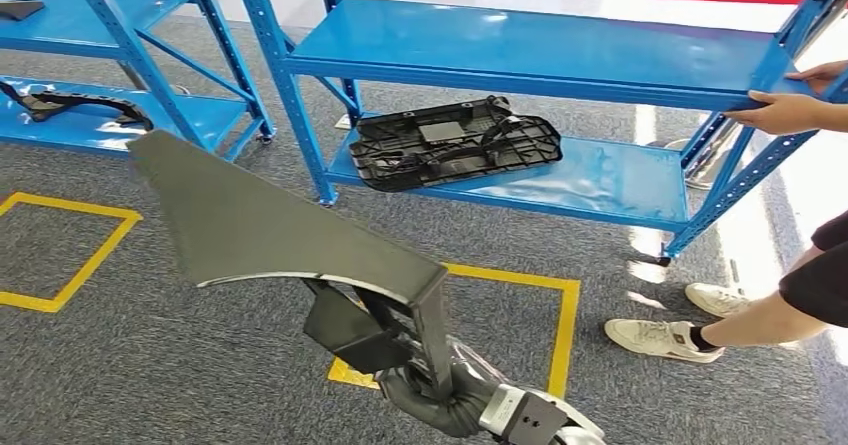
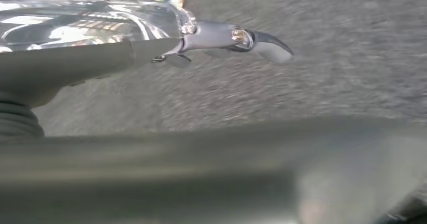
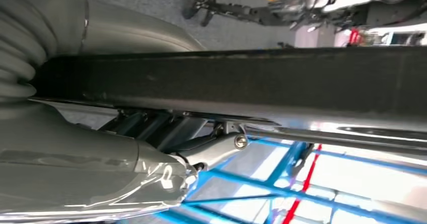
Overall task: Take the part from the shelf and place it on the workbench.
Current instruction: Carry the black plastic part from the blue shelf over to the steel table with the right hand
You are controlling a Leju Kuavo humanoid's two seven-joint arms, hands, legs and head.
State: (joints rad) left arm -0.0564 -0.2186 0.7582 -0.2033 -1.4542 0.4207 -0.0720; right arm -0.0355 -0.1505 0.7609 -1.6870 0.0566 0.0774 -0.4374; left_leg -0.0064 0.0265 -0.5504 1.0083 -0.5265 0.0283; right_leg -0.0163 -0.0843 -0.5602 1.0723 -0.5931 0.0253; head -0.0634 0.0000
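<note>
The right hand [image 1: 432, 390] is clamped on the lower stem of the dark part [image 1: 260, 225], held up over the grey carpet clear of the blue shelf [image 1: 520, 50] — keep that grip firm and the broad panel level while carrying it to the workbench.

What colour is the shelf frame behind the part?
Bright blue: the shelf frame shows best in the head view.
</note>
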